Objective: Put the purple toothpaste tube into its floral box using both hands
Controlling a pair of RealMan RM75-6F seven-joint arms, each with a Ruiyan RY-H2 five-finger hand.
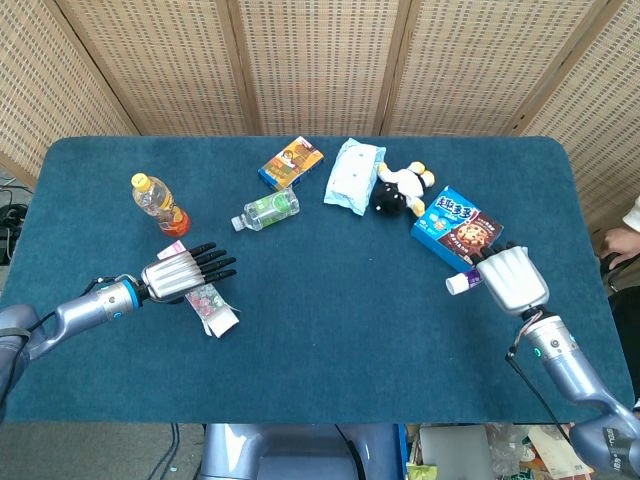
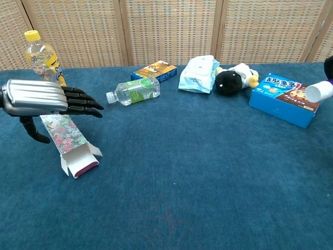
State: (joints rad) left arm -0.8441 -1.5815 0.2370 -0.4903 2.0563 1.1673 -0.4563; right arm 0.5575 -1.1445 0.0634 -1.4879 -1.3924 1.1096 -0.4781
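Tube not yet boxed. Purple toothpaste tube (image 1: 459, 283) is held in right hand (image 1: 510, 282), fingers clamped on it, near tabletop (image 1: 330, 330) right edge. Floral box (image 2: 66, 139) lies flat, flap open, under left hand (image 1: 182, 274), fingers apart, nothing gripped. Bare mid-tabletop is left for insertion; cookie box (image 1: 456, 224) sits close by tube.

Floral box (image 1: 203, 297) lies near tabletop's (image 1: 330, 330) left edge, w/ juice bottle (image 1: 158, 203) behind it. Water bottle (image 1: 268, 209), snack box (image 1: 291, 161), wipes pack (image 1: 354, 173), plush toy (image 1: 402, 189) along far edge. Cookie box (image 1: 457, 222) near right edge.
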